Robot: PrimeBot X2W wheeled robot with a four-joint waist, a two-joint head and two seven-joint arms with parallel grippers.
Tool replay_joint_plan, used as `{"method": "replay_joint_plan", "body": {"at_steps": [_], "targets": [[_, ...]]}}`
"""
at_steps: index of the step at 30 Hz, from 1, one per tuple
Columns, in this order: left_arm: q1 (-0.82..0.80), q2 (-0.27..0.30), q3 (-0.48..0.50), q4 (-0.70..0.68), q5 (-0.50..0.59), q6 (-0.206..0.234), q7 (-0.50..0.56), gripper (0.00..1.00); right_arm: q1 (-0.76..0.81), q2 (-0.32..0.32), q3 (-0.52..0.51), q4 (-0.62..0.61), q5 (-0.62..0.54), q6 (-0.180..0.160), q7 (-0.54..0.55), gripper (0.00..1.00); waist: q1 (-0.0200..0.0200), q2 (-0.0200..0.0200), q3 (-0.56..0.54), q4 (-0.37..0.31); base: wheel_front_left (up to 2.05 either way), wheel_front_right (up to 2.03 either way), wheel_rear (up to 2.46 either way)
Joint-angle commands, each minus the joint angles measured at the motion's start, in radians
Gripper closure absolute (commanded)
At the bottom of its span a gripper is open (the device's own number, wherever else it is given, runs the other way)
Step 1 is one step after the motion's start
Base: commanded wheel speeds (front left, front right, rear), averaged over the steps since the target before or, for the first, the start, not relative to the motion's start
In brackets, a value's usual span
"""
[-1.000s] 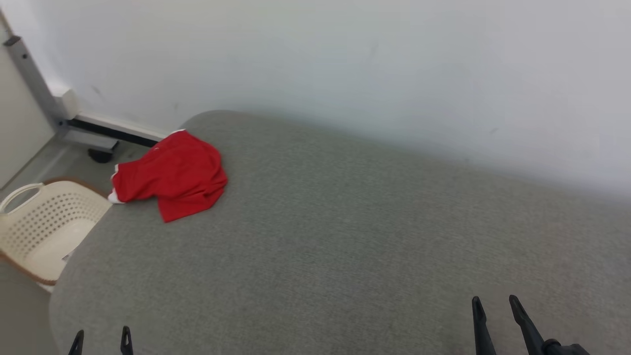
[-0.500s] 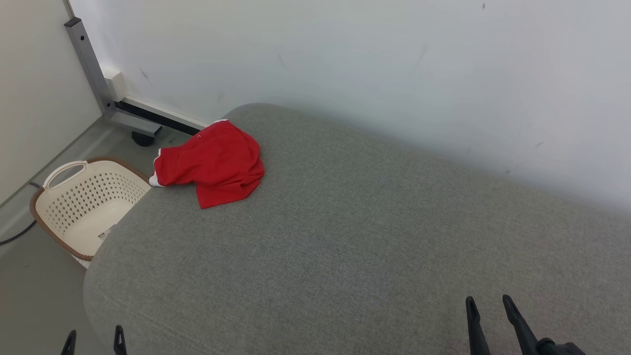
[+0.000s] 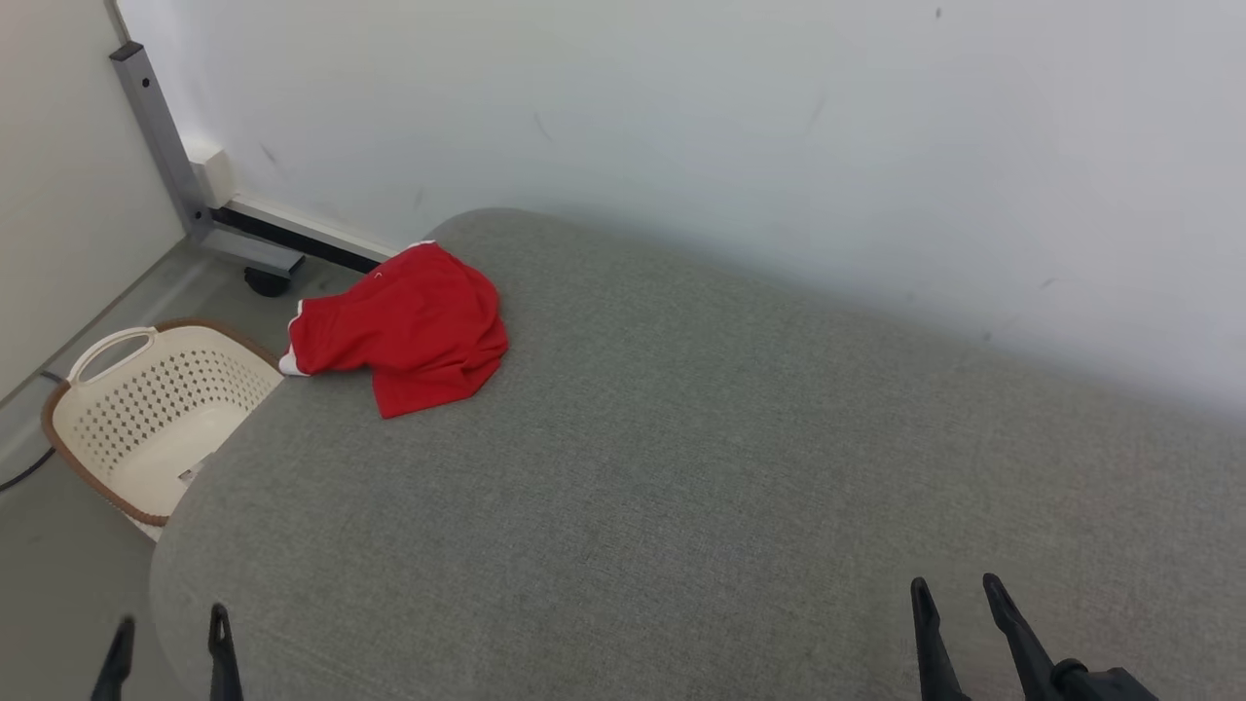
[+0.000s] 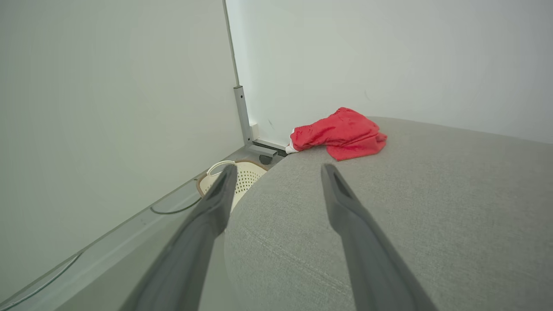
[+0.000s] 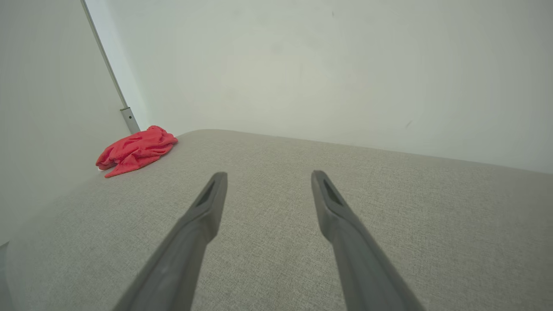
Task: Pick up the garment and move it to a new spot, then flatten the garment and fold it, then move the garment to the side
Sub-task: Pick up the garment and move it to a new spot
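1. Red garment (image 3: pixel 399 336) lies crumpled on the grey cushion's (image 3: pixel 681 467) far left corner.
2. Left gripper (image 3: pixel 170 620) at the cushion's near left edge, fingers spread, empty.
3. Right gripper (image 3: pixel 954 584) over its near right, fingers apart, empty.

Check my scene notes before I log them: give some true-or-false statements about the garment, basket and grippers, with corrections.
The red garment lies bunched near the far left corner of the grey surface. True.
The left gripper is shut on the garment. False: it is open, far from it.
The basket stands on the floor beside the surface. True.
The right gripper holds cloth. False: it is open and empty.
The garment lies in the basket. False: it lies on the surface.
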Motion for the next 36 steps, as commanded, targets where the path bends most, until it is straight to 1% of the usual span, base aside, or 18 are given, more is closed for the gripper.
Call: {"method": "replay_joint_plan", "body": {"at_steps": [1,5,10,12,17,20,24,28,29,30,31,33,36], "targets": [[-0.039,0.001,0.008,0.001,-0.018,-0.004,0.0,0.0,-0.012,0.0,-0.001,-0.001,-0.005,0.001,-0.001,0.0,0.0,-0.0001,0.013,-0.029,0.0,0.0,0.0],[-0.128,0.012,0.021,0.029,-0.043,-0.023,0.006,0.0,-0.045,0.0,0.012,-0.007,-0.013,0.001,-0.001,0.0,0.0,-0.0001,0.045,-0.09,0.0,0.0,0.0],[-0.28,0.044,0.045,0.094,-0.077,-0.05,0.016,0.0,-0.123,0.0,0.048,-0.018,-0.021,0.001,-0.001,0.0,0.0,-0.0001,0.111,-0.193,0.0,0.0,0.0],[-0.345,0.06,0.058,0.12,-0.081,-0.054,0.023,0.0,-0.155,0.0,0.067,-0.022,-0.025,0.001,-0.001,0.0,0.0,-0.0001,0.142,-0.237,0.0,0.0,0.0],[-0.502,0.119,0.085,0.178,-0.096,-0.072,0.051,0.0,-0.237,-0.001,0.11,-0.03,-0.006,0.001,-0.001,0.0,0.0,-0.0001,0.226,-0.343,0.0,0.0,0.0],[-0.59,0.153,0.088,0.213,-0.098,-0.086,0.076,0.0,-0.277,0.0,0.127,-0.036,0.007,0.001,-0.001,0.0,0.0,-0.0001,0.272,-0.392,0.0,0.0,0.0],[-0.689,0.186,0.081,0.291,-0.106,-0.11,0.108,0.0,-0.314,0.0,0.142,-0.05,0.016,0.001,-0.001,0.0,0.0,-0.0001,0.321,-0.438,0.0,0.0,0.0],[-0.77,0.19,0.073,0.394,-0.117,-0.124,0.121,0.0,-0.341,0.0,0.153,-0.059,0.02,0.001,-0.001,0.0,0.0,-0.0001,0.358,-0.479,0.0,0.0,0.0],[-0.797,0.208,0.074,0.454,-0.118,-0.132,0.128,0.0,-0.355,0.0,0.159,-0.064,0.022,0.001,-0.001,0.0,0.0,-0.0001,0.375,-0.5,0.0,0.0,0.0],[-0.809,0.217,0.075,0.484,-0.121,-0.138,0.13,0.0,-0.362,0.0,0.163,-0.068,0.023,0.001,-0.001,0.0,0.0,-0.0001,0.384,-0.51,0.0,0.0,0.0],[-0.809,0.217,0.075,0.484,-0.121,-0.138,0.13,0.0,-0.362,0.0,0.163,-0.068,0.023,0.001,-0.001,0.0,0.0,-0.0001,0.384,-0.51,0.0,0.0,0.0],[-0.832,0.221,0.07,0.538,-0.124,-0.146,0.14,0.0,-0.372,0.0,0.165,-0.072,0.021,0.001,-0.001,0.0,0.0,-0.0001,0.4,-0.527,0.0,0.0,0.0],[-0.857,0.242,0.069,0.605,-0.129,-0.155,0.154,0.0,-0.38,0.0,0.159,-0.08,0.014,0.001,-0.001,0.0,0.0,-0.0001,0.421,-0.544,0.0,0.0,0.0]]}}
